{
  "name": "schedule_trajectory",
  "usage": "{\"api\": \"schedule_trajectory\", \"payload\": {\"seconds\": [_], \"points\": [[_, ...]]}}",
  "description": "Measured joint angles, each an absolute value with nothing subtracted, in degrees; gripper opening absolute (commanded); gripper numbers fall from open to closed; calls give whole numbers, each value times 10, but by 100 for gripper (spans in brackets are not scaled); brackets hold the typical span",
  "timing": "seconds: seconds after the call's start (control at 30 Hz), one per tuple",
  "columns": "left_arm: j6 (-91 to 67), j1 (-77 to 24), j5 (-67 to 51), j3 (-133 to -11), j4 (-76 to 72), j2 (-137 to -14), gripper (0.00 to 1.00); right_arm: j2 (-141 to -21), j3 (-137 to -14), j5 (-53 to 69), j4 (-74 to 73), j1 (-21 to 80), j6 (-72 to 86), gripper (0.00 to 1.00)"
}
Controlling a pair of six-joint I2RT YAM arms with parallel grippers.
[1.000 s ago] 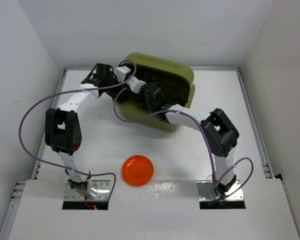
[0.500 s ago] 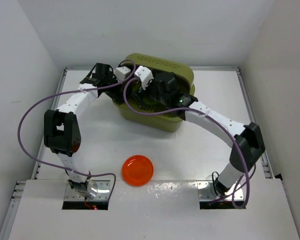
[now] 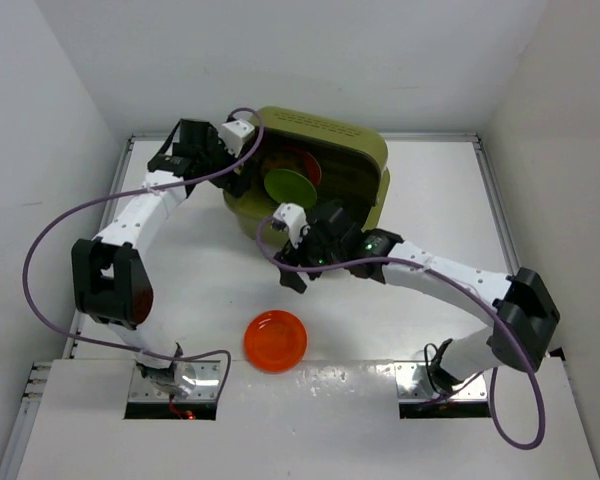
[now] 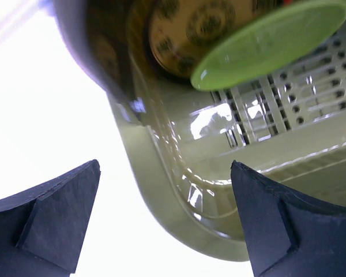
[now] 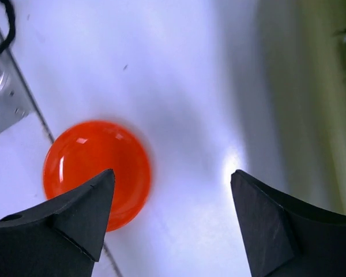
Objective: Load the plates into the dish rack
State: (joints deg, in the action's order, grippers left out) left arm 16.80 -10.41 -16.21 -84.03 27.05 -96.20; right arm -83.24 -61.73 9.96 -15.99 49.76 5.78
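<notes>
White surface [image 3: 205, 285] beside the dish rack [image 3: 365, 160] bears one orange-red plate [image 3: 275, 340], so our right claw [image 5: 171, 173] hangs wide open, empty, to fetch it.

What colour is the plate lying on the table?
The plate is orange-red; the right wrist view shows it best.

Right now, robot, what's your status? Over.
Left gripper open, right gripper open, empty. Green plate, brown plate, red plate in dish rack; last orange-red plate on table. Nothing blocking it.
</notes>
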Motion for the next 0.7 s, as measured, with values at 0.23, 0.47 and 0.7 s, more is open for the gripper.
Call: {"api": "schedule_trajectory", "payload": {"seconds": [0.23, 0.47, 0.7], "points": [[159, -104, -147, -809, 250, -874, 100, -867, -576, 66, -167, 563, 138, 79], [149, -104, -122, -731, 265, -768, 100, -946, -553, 29, -165, 582, 199, 78], [135, -104, -107, -660, 282, -706, 100, -990, -513, 77, -135, 583, 223, 69]]}}
